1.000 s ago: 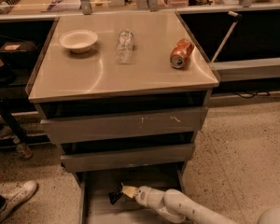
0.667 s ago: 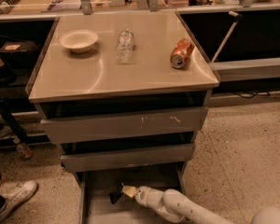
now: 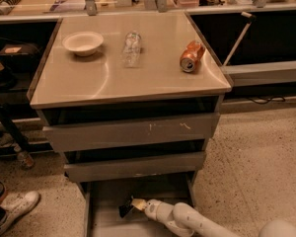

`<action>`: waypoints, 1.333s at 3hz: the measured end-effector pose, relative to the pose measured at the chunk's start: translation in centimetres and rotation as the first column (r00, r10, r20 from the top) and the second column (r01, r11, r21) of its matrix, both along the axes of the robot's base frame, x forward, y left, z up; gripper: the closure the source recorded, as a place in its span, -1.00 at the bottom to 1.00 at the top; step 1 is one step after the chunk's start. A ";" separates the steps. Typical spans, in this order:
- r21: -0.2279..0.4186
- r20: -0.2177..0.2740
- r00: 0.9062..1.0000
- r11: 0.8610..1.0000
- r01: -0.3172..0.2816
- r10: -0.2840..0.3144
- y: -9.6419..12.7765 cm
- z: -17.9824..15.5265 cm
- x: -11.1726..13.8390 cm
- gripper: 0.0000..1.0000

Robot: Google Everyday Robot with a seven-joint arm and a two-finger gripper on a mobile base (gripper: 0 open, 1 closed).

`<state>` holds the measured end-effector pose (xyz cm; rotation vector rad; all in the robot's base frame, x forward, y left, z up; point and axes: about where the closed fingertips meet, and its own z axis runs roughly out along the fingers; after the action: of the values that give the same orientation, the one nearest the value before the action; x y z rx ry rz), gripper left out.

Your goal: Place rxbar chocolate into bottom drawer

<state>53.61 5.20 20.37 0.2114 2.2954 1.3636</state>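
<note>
Black rxbar chocolate (image 3: 125, 211) at pincer (image 3: 133, 206) | in bottom drawer (image 3: 106, 217) | front cropped

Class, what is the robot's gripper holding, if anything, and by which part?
The gripper, low over the bottom drawer, holds the dark snack bar by one end.

No legible text anywhere
</note>
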 end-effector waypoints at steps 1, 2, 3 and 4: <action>-0.005 -0.020 1.000 1.000 0.019 -0.019 -0.5 -1.1 0.1 1.00; -0.005 -0.020 1.000 1.000 0.019 -0.019 -0.5 -1.1 0.1 0.62; -0.005 -0.020 1.000 1.000 0.019 -0.019 -0.5 -1.1 0.1 0.16; -0.005 -0.020 1.000 1.000 0.018 -0.019 -0.5 -1.1 0.1 -0.31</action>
<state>53.66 4.68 19.31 0.2456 2.3076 1.3527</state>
